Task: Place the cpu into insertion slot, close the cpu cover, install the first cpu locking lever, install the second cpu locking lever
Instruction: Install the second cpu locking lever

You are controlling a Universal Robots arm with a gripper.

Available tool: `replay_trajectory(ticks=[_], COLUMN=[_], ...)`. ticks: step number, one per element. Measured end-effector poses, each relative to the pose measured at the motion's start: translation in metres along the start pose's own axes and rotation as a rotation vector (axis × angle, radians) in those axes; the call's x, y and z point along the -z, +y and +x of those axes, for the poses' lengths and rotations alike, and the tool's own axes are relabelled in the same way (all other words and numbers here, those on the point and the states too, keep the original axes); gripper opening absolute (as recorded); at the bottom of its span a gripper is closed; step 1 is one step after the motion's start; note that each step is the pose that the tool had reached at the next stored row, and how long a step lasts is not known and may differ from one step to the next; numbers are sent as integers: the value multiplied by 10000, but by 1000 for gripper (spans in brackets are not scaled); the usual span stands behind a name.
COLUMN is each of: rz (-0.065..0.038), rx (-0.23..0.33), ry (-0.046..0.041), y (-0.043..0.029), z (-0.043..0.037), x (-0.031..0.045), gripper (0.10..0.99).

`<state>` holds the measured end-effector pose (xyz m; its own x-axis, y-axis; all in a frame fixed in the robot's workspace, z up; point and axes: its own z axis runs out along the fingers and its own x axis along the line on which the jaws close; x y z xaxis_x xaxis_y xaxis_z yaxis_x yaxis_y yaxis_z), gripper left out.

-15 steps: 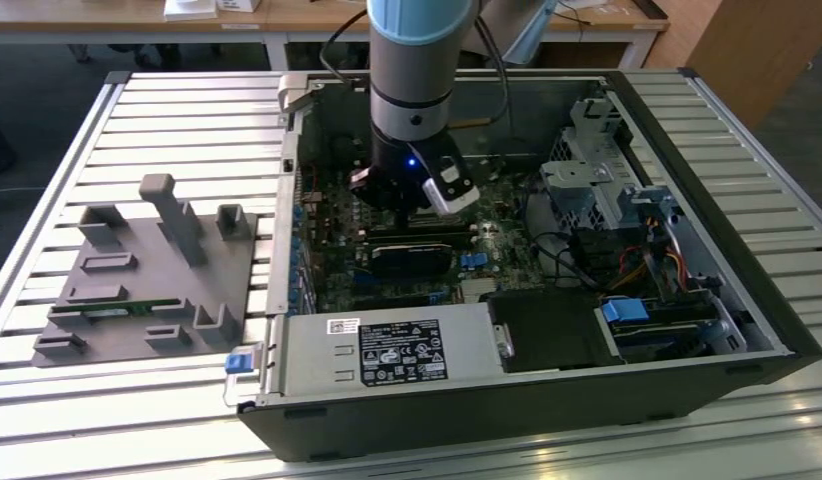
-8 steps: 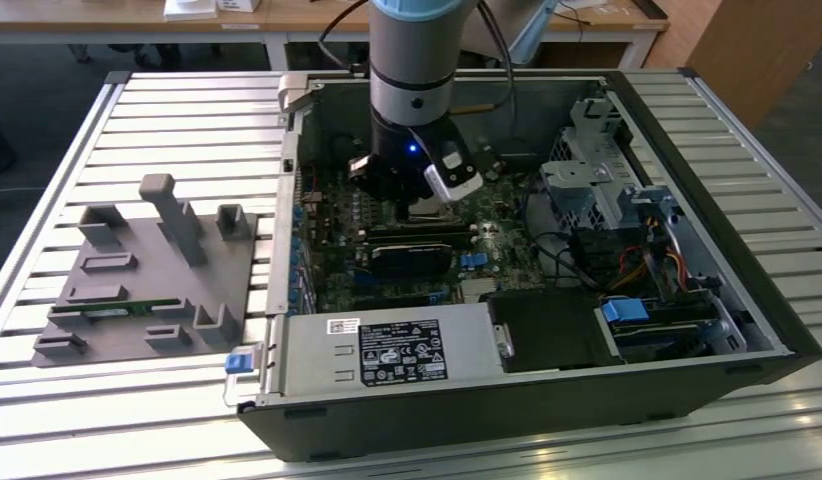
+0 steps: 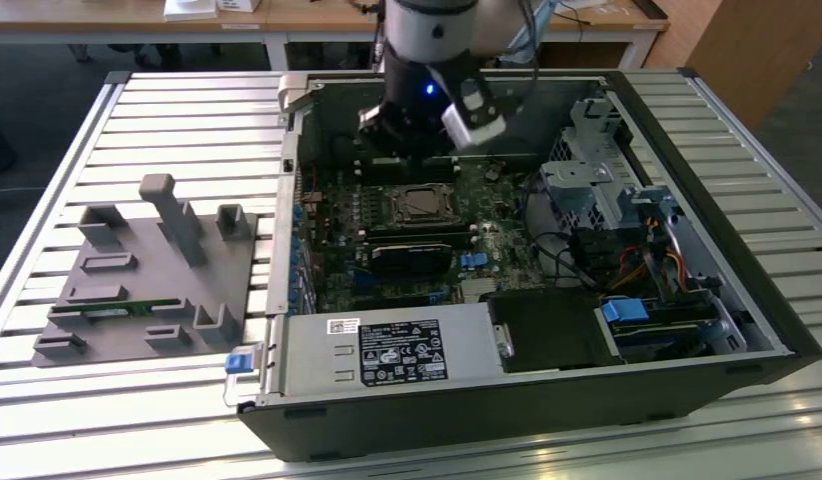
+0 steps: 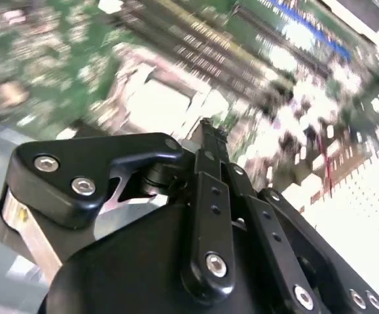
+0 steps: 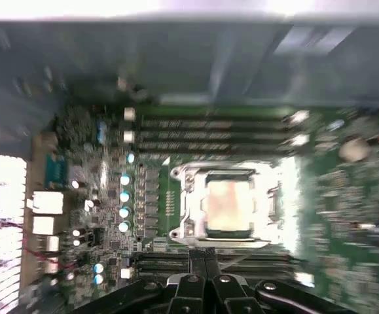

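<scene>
While the cpu (image 5: 228, 206) sits in the slot (image 5: 184, 208) under the closed cover (image 5: 230, 175), the gripper (image 5: 204, 256) hangs just above the board (image 3: 498, 245).
Its fingers (image 4: 209, 147) look pressed together on nothing, though blur makes that uncertain. In the exterior view the arm (image 3: 431, 60) reaches into the open case (image 3: 731, 300); a grey fixture (image 3: 144, 280) lies on the table (image 3: 184, 110) at that view's left.

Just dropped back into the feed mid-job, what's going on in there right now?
The arm has its gripper hanging inside the open computer case, just beside the insertion slot on the green motherboard. In the first wrist view the cpu already sits in the slot, with the silvery cpu cover framing it. The gripper's fingers are together and carry nothing. Whether the locking levers are latched I can't make out. A grey parts fixture sits on the table at the exterior view's left.
</scene>
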<state>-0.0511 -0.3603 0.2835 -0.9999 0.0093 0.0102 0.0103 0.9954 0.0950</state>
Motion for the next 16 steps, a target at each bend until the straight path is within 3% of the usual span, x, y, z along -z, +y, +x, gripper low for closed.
replay_trajectory(ticks=[3,6,8,16], rz=[30,51,56,54], rx=[-91,-145,-161,-162], ry=[42,69,77,76], y=[151,242,268,270], z=[-109,-175,-193,-195], x=[433,693,767,772], gripper=[106,106,106,106])
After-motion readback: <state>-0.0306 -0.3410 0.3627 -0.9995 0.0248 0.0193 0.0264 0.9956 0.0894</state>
